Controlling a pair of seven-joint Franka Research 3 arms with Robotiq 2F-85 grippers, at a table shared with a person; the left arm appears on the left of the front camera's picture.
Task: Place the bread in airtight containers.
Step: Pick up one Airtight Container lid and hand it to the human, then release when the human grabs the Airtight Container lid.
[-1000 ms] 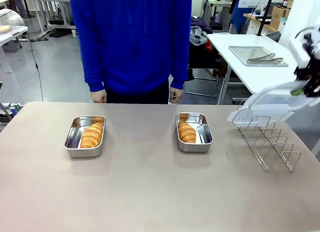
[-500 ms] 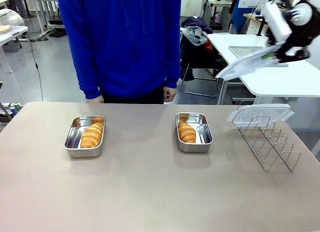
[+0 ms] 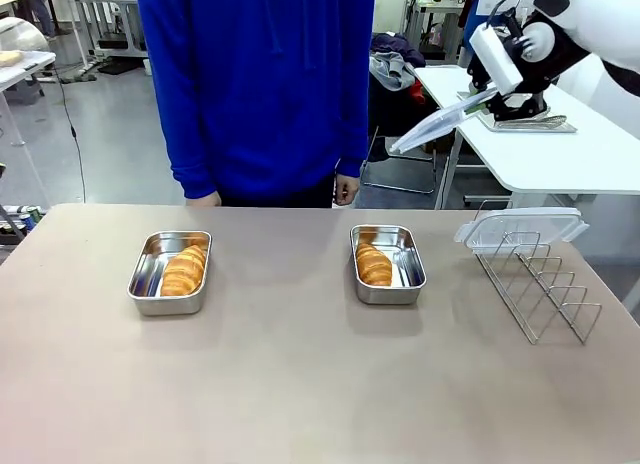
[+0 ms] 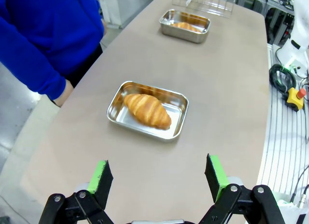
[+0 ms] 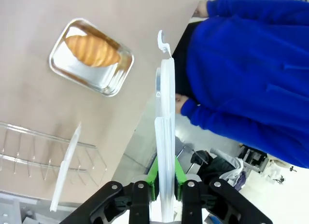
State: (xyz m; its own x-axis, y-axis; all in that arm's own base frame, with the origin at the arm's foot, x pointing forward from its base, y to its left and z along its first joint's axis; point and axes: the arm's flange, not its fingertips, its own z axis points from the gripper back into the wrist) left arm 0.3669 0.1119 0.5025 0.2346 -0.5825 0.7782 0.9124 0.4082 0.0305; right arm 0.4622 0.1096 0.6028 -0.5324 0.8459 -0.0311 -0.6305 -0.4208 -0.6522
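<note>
Two steel containers stand on the table, each holding a croissant: the left container (image 3: 170,273) with its croissant (image 3: 184,270), and the right container (image 3: 388,265) with its croissant (image 3: 373,265). High at the upper right, my right gripper (image 3: 497,102) is shut on a clear plastic lid (image 3: 440,124), held edge-on above and behind the right container; that lid (image 5: 164,137) slants down and to the left from the right gripper (image 5: 163,192), with the container (image 5: 91,57) below. My left gripper (image 4: 159,178) is open, hovering short of the left container (image 4: 147,109) and its croissant (image 4: 146,109).
A wire rack (image 3: 535,284) stands at the table's right with a second clear lid (image 3: 520,227) resting on it. A person in a blue top (image 3: 260,84) stands at the far edge, hands (image 3: 347,190) hanging near the table. A white side table (image 3: 540,144) behind carries a metal tray.
My right gripper has raised the clear lid higher and carried it leftward toward the right container. The person shifted slightly. The containers and croissants have not moved.
</note>
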